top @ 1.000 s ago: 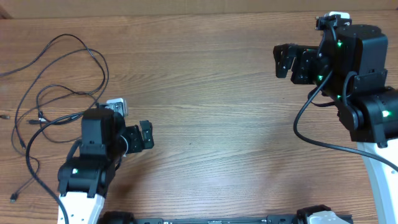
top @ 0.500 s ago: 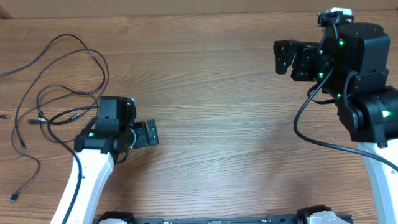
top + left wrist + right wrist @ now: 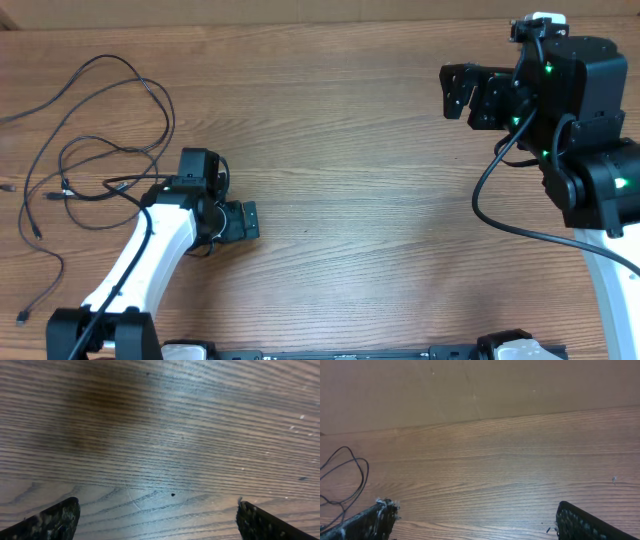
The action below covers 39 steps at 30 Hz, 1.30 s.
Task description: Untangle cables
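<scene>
The left pincer (image 3: 240, 220) gapes open over the left-middle part of the brown wood-grain table (image 3: 340, 150) (fingertips (image 3: 55, 519) wide apart in the wrist view). The right pincer (image 3: 458, 92), also open, hangs near the far right corner. The thin black tangled cables (image 3: 65, 188) lie along the left edge, just beside the left arm.
</scene>
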{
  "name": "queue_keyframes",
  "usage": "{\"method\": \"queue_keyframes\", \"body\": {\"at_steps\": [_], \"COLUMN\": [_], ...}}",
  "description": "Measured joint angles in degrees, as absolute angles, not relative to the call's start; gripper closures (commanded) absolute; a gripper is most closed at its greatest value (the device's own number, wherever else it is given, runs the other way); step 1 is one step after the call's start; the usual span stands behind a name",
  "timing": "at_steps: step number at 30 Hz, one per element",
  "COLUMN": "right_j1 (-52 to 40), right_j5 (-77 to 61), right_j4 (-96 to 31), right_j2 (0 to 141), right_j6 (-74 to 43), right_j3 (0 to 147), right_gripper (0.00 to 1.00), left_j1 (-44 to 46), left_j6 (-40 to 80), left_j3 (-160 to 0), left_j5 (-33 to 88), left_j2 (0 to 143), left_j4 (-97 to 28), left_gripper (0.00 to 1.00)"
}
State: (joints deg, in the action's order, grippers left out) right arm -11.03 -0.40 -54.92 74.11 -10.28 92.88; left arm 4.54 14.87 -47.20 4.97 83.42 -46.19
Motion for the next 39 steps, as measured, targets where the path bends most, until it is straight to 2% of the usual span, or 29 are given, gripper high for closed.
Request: {"method": "queue_keyframes", "body": {"at_steps": [7,15,23,29,31,39], "right_j1": [-11.0,-11.0,-11.0,-11.0,-11.0,-8.6], "right_j5": [-0.6,-7.0,-2.9,2.9,4.5,4.8], "right_j4": [-54.9,-57.4,-55.2,-44.6,-36.9,-14.0], "right_j2": [74.1,74.1,74.1,74.6,74.4,63.4], "right_j6": [-10.3,-10.3,-10.3,-10.3,-9.7,-7.9], "right_j3": [92.9,92.9,92.9,92.8,90.6,64.0], "right_gripper": [0.00,0.00,0.00,0.00,0.00,0.00], "left_j1": [4.5,4.5,4.5,4.5,4.5,4.5], "left_j6": [14.9,14.9,14.9,14.9,14.9,14.9], "left_j3": [-47.2,-47.2,-47.2,-47.2,-47.2,-47.2], "left_j5": [5.0,5.0,5.0,5.0,5.0,5.2], "left_j2": [85.4,85.5,85.5,85.5,85.5,85.5], "left_j4": [-46.2,-46.2,-46.2,-46.1,-46.1,-46.0], "left_gripper": [0.00,0.00,0.01,0.00,0.01,0.01]}}
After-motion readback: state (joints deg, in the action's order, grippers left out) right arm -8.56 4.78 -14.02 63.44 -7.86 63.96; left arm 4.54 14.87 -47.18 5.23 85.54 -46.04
